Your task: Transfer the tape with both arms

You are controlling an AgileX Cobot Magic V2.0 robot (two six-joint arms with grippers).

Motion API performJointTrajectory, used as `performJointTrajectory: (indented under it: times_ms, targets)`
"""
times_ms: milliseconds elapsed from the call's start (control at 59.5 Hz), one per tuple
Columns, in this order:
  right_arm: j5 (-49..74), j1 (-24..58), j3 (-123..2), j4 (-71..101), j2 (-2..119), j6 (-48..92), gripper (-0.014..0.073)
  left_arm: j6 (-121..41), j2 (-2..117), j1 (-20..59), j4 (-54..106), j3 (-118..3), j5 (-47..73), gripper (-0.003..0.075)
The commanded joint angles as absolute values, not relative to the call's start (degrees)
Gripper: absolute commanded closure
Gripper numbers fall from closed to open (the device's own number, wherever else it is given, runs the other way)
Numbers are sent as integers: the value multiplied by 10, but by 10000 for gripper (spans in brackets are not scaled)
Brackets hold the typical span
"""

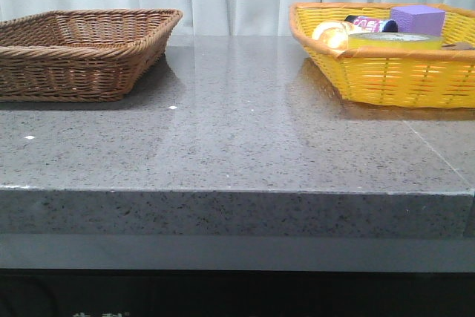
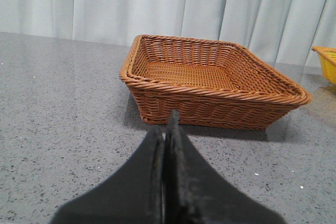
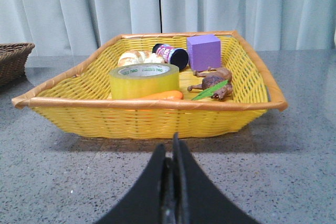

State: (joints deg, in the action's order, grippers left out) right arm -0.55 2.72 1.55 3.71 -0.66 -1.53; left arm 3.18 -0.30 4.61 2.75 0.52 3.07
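The tape (image 3: 144,80), a wide translucent yellow roll, lies flat in the yellow basket (image 3: 157,119), at its near left part. In the front view the tape (image 1: 395,40) shows just above the yellow basket's rim (image 1: 386,79) at the far right. My right gripper (image 3: 171,142) is shut and empty, above the table in front of the yellow basket. My left gripper (image 2: 167,121) is shut and empty, in front of the brown wicker basket (image 2: 210,103). Neither arm shows in the front view.
The yellow basket also holds a purple block (image 3: 203,52), a dark can (image 3: 170,55), a bread roll (image 3: 134,57), a carrot (image 3: 160,95) and a brown toy (image 3: 212,81). The brown basket (image 1: 82,53) stands at the far left, nothing visible in it. A grey stone table (image 1: 237,139) and white curtains lie behind.
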Motion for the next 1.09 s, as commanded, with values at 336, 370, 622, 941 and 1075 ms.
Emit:
performJointTrajectory:
  times_ms: [336, 370, 622, 941, 1075]
  targets:
    - [-55, 28, 1, 36, -21, -15, 662, 36, -13, 49, 30, 28, -17, 740]
    - [-56, 28, 1, 36, -21, -15, 662, 36, -13, 49, 30, 28, -17, 740]
    - [-56, 28, 1, 36, -21, -15, 662, 36, -13, 49, 30, 28, -22, 740]
    - [46, 28, -81, 42, -18, -15, 662, 36, -11, 49, 30, -48, -6, 740]
    - [153, 28, -170, 18, 12, -15, 662, 36, 12, 49, 27, -144, 71, 740]
